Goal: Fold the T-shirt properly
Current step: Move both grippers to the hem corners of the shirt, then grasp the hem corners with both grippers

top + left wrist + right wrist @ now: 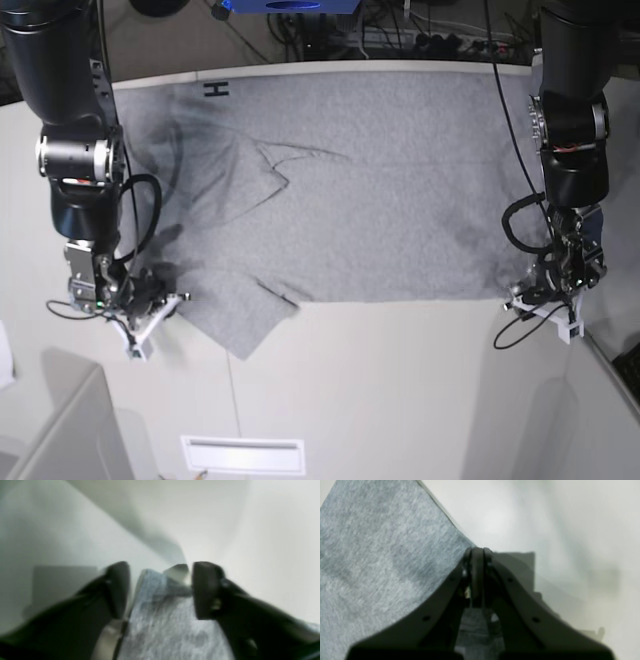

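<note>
"While the grey T-shirt lay across the white table, where were the two grippers?"

"Both were at its near edge in the base view, well apart. The right gripper had its fingertips pressed together on a pinch of the grey cloth."

"And the left gripper?"

"Its fingers stood spread, with a raised corner of the shirt between them. I couldn't tell whether either finger touched it."

"Was the shirt flat?"

"Mostly, though creases ran through it on the right gripper's side. Beside that gripper, a pointed grey flap stuck out past the near edge, towards the camera."

"Any lettering?"

"A black H showed near the far edge. Nearer the camera than the flap was a white rectangular object; I couldn't tell what it was."
</note>
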You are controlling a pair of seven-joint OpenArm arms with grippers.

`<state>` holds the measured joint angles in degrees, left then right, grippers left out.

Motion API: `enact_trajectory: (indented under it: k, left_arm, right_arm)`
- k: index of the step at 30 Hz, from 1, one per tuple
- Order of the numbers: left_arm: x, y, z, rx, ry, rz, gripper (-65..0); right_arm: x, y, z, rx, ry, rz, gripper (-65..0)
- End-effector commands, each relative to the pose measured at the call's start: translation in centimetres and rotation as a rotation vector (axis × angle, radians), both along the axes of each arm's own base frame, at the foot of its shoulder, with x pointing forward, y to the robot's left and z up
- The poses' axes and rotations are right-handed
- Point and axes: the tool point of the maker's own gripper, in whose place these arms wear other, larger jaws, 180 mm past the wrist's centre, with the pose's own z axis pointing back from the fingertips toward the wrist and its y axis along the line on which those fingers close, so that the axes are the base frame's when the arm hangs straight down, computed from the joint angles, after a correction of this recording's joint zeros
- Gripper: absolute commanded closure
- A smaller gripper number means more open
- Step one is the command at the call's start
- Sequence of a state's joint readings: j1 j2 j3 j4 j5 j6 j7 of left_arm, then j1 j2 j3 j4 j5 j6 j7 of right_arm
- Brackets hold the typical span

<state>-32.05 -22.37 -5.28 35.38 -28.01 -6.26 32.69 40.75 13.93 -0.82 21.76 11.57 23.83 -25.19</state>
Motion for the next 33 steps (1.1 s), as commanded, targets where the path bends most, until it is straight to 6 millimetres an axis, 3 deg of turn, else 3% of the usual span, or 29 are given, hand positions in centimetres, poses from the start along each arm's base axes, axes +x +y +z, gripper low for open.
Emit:
enact_trajectory:
  k: [1, 6, 11, 17, 24, 33]
  left_arm:
    - [-0.7, -0.2, -0.4, -0.021, 0.044, -0.01, -27.0]
    - [-1.4, -0.2, -1.2, -0.01, 0.064, -0.018, 0.0]
    - [-1.2, 0.0, -0.9, -0.009, 0.056, -0.015, 0.0]
    - [-0.5, -1.0, 1.5, 0.034, -0.036, -0.072, 0.0]
    - [-0.9, -2.4, 2.6, 0.044, -0.039, -0.131, 0.0]
    - [-1.3, -4.6, 6.0, 0.105, -0.15, -0.219, 0.0]
  right_arm:
    - [-0.1, -0.8, 0.2, -0.036, 0.03, 0.005, 0.0]
    - [-0.2, -0.8, 0.0, -0.035, 0.03, 0.004, 0.0]
    - [0.1, -1.5, 0.1, -0.059, 0.026, -0.053, 0.0]
    - [2.1, -1.4, 3.3, -0.102, -0.114, -0.049, 0.0]
    - [2.4, -1.3, 5.8, -0.149, -0.182, -0.056, 0.0]
    - [2.0, -0.7, 7.2, -0.166, -0.235, -0.03, 0.0]
